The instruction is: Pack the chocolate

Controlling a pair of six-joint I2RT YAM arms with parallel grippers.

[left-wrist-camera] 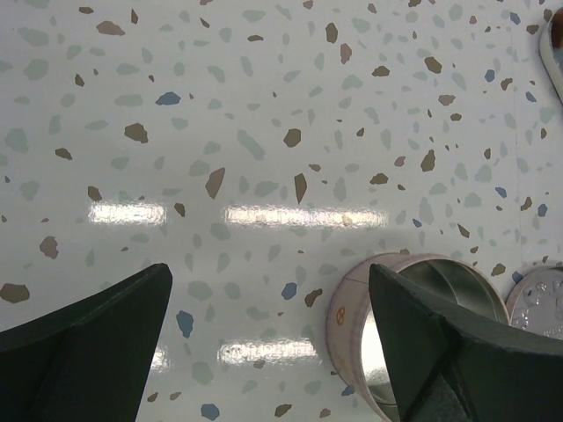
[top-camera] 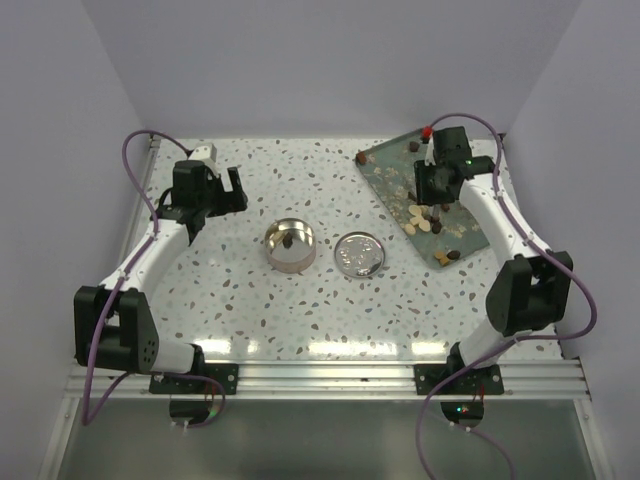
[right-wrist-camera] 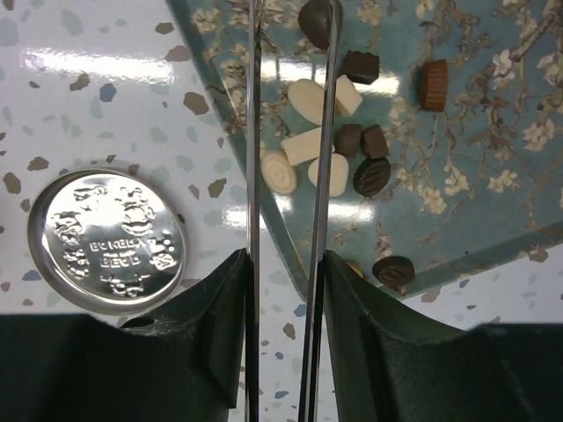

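The chocolate (right-wrist-camera: 371,176) lies as dark and cream lumps on a teal flowered tray (right-wrist-camera: 475,193), piled near its lower edge (top-camera: 425,218). My right gripper (right-wrist-camera: 286,264) hovers over that pile (top-camera: 437,185), shut on metal tongs (right-wrist-camera: 253,132) whose two thin blades run out of the top of the wrist view. A dark lump (right-wrist-camera: 315,18) sits against the right blade. The round metal tin (top-camera: 290,263) stands mid-table with one dark piece (top-camera: 287,241) inside. My left gripper (left-wrist-camera: 268,281) hangs open over bare table just left of the tin (left-wrist-camera: 347,308).
The tin's embossed silver lid (top-camera: 358,254) lies flat on the table between the tin and the tray, also in the right wrist view (right-wrist-camera: 106,237). Single chocolates are scattered at the tray's far corners (top-camera: 361,157). Pale walls close in the table.
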